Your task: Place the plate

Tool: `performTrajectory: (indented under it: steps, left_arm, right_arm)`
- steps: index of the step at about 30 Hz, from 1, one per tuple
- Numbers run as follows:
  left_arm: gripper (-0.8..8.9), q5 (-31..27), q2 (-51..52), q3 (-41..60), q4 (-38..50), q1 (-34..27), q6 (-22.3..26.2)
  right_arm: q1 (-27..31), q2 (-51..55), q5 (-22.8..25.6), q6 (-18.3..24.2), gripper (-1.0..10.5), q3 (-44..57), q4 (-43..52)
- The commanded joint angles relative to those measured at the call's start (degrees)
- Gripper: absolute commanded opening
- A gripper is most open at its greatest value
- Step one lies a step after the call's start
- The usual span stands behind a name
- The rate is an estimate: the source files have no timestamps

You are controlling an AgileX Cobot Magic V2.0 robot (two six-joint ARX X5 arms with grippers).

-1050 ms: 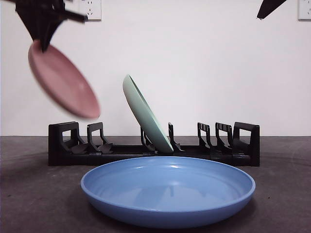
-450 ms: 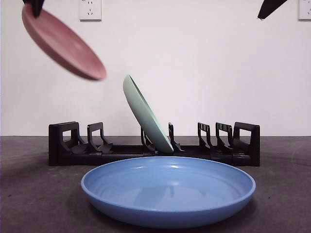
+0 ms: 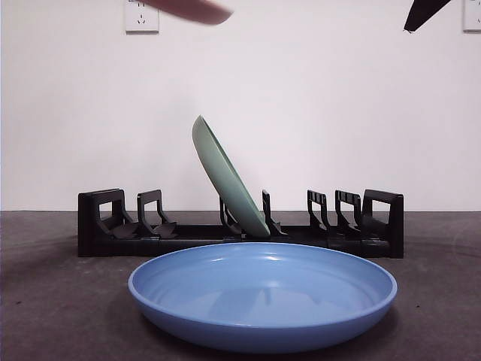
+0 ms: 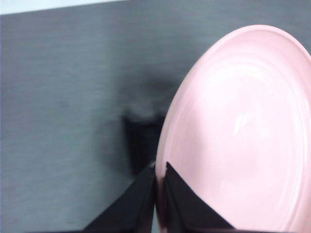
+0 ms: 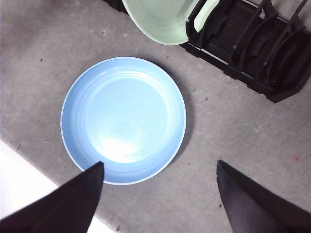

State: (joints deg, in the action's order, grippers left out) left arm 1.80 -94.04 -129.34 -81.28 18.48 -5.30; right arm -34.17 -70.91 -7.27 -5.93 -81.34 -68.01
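Observation:
My left gripper [image 4: 158, 171] is shut on the rim of a pink plate [image 4: 243, 136] and holds it high above the table; in the front view only the plate's lower edge [image 3: 192, 9] shows at the top. A green plate [image 3: 225, 177] leans in a middle slot of the black dish rack [image 3: 105, 226], also seen in the right wrist view [image 5: 165, 19]. A blue plate [image 3: 263, 293] lies flat on the table in front of the rack. My right gripper [image 5: 158, 187] is open, high above the blue plate [image 5: 124, 119].
The black rack [image 5: 252, 48] has free slots at both ends. A dark tip of an arm [image 3: 425, 11] shows at the top right of the front view. A white wall with sockets [image 3: 141, 15] stands behind. The table's edge [image 5: 29, 184] lies close to the blue plate.
The pink plate has risen and moved right, from the upper left to nearly out of the top of the front view. The other plates and the rack have not moved.

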Motion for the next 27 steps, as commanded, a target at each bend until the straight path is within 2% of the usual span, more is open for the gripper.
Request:
performTrajectory:
  steps: [1, 5, 14, 19, 27]
  left_arm:
    - [0.15, 6.2, 0.2, 0.6, -2.7, 1.1, 1.4]
    - [0.16, 10.2, 2.1, 6.6, -2.7, 2.4, 2.1]
    - [0.16, 10.3, 6.9, 27.1, -0.6, 6.9, 3.5]
    - [0.16, 17.7, 10.0, 40.0, 12.1, 11.1, 0.2]
    - [0.16, 18.4, 11.3, 58.1, 38.2, 19.0, -11.1]
  right_arm:
    - [-0.4, -0.4, 0.3, 0.7, 3.6, -1.1, -0.2]
    - [0.0, -0.2, 2.8, 0.8, 3.6, -1.1, -1.7]
    - [2.5, 3.0, 7.8, 1.2, 3.6, -1.1, -3.2]
    - [5.0, 5.5, 8.9, 1.7, 3.6, -1.1, -3.3]
    - [8.1, 8.7, 8.9, 1.9, 3.6, -1.1, -4.1]
